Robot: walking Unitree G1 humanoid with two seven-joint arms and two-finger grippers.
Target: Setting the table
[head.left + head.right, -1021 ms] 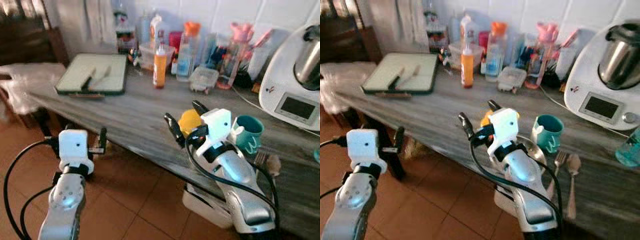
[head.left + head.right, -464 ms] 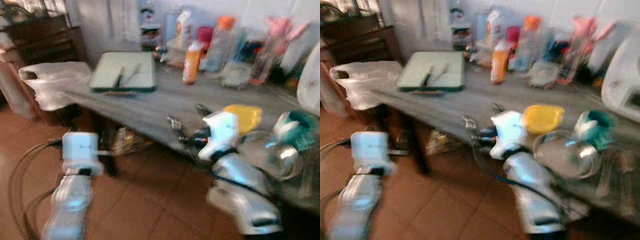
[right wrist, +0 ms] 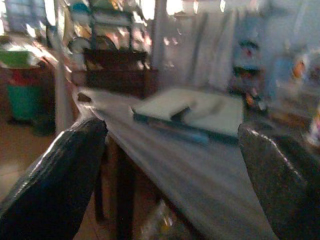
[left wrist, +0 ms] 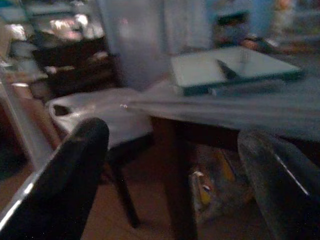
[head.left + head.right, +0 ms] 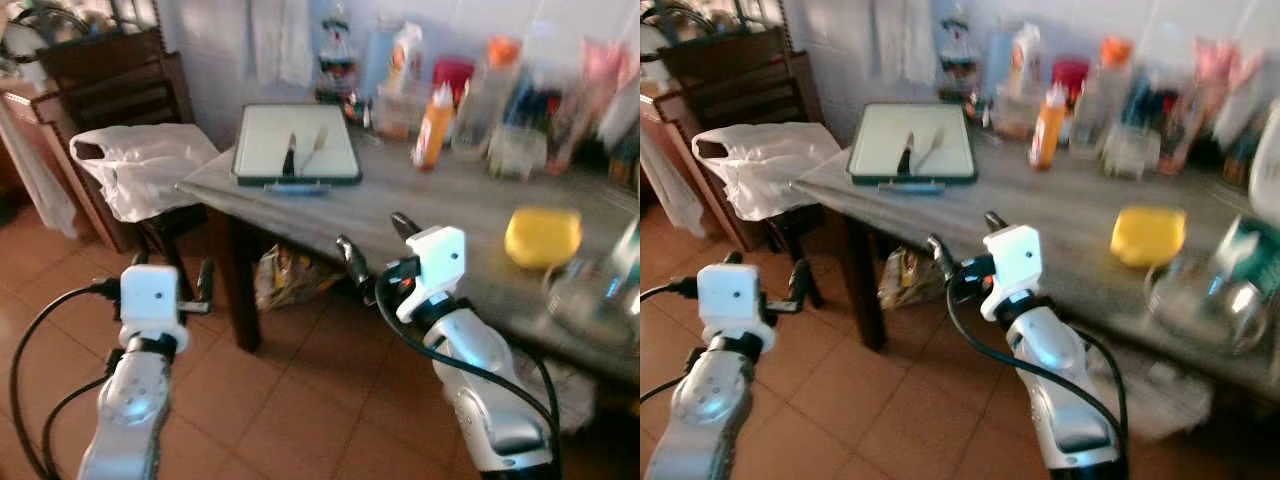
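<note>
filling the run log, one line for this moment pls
left gripper: open, empty, over floor | right gripper: open, empty, by table edge | tray: holds knife and fork

Head views softly lit, motion-blurred beyond the right pincer [image 5: 377, 247]; wrist views dim, smeared, glare seen on far shelves [image 3: 115, 20].

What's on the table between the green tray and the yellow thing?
In the left eye view an orange bottle stands between the green tray and the yellow container, toward the back; the nearer tabletop there is bare.
</note>
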